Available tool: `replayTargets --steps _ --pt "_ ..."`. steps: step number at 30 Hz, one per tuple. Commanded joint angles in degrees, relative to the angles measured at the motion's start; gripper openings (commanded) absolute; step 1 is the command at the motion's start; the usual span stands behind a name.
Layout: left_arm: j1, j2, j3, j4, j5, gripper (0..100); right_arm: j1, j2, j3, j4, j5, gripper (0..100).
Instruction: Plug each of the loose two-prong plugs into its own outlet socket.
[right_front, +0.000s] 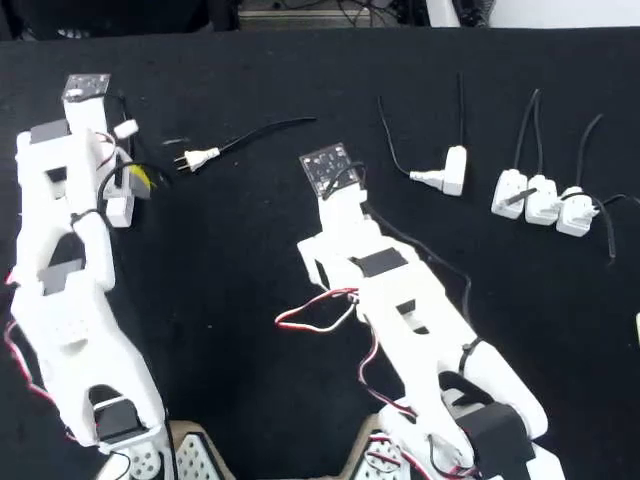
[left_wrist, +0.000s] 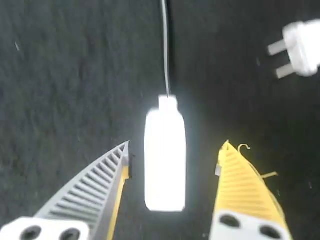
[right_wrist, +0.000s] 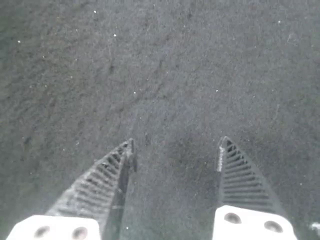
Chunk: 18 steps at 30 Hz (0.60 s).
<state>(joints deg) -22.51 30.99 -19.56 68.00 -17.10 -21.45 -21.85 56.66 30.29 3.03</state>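
Open cloth (right_wrist: 150, 75) lies ahead of the right tool (right_wrist: 177, 141); a white block (left_wrist: 165, 165) fills the left tool's (left_wrist: 175, 145) gap.

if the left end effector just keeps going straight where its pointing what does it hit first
The white block, lying between the open fingers of the left end effector, its cord running on ahead. Height above it is unclear. The two-prong plug lies off to one side, out of line.
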Motion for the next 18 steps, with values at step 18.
replayTargets --steps 18 --pt "-3.82 -4.92 -19.03 32.97 5.89 4 -0.26 -2.51 -0.84 -1.41 0.53 24.0"
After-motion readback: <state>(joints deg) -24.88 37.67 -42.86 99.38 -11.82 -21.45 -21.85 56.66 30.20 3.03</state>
